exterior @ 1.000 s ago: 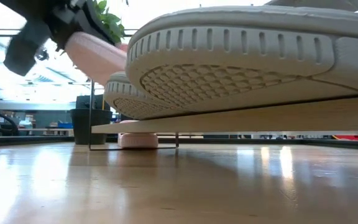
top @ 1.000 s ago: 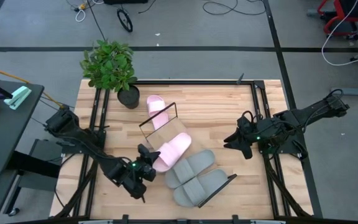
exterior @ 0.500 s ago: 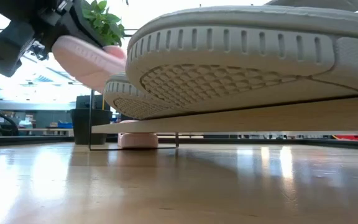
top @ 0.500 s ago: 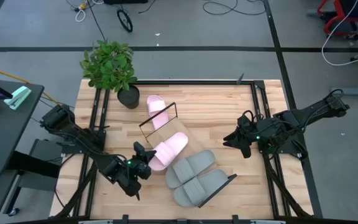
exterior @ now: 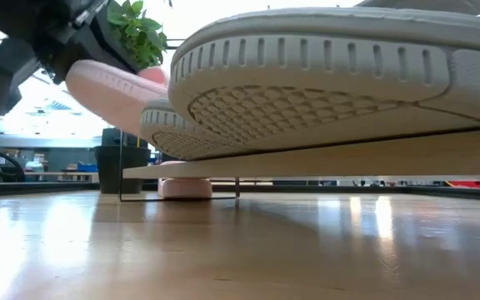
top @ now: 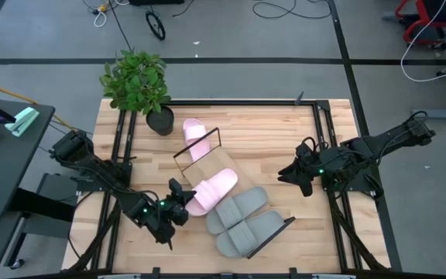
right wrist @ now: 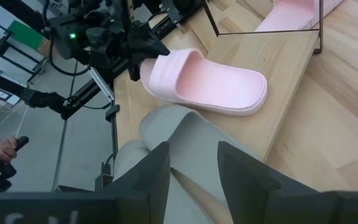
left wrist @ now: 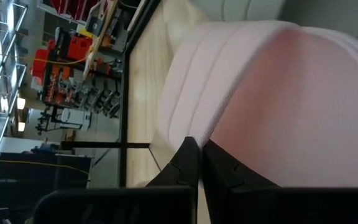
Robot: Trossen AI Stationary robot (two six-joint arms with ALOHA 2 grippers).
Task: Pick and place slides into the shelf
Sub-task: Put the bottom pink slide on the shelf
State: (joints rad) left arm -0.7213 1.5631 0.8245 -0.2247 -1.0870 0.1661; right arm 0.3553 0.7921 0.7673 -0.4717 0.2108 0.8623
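My left gripper [top: 178, 203] is near the table's near-left part, shut on a pale pink slide [top: 214, 188], which also shows in the low view [exterior: 111, 79] and the right wrist view [right wrist: 210, 81]. The shelf [top: 207, 160] is a light board lying aslant mid-table with wire frames at its ends. Two grey slides [top: 237, 208] [top: 252, 231] lie side by side on their soles on its near half. The second pink slide [top: 193, 132] lies on the table at the shelf's far end [exterior: 186, 187]. My right gripper [top: 283, 174] hangs open over the right side, touching nothing. My left gripper holds the pink slide by its strap end [right wrist: 155, 66], the end toward the table's near-left. The fingers [left wrist: 188, 158] come roughly level from that side, close together on the ribbed strap's edge [left wrist: 229, 118]. The held end is raised; the heel end [right wrist: 257, 90] lies on the shelf board.
A potted plant [top: 136, 81] stands at the table's far-left corner. The shelf's dark wire frames [top: 200, 143] [top: 273, 232] stick up at its ends. Bare tabletop [top: 285, 132] lies between the shelf and my right arm. A dark side table [top: 6, 155] stands to the left.
My left gripper, still shut on the pink slide's strap end, has sunk a little; in the low view the raised end is lower than a second ago. The heel end has stayed on the shelf beside the grey slides.
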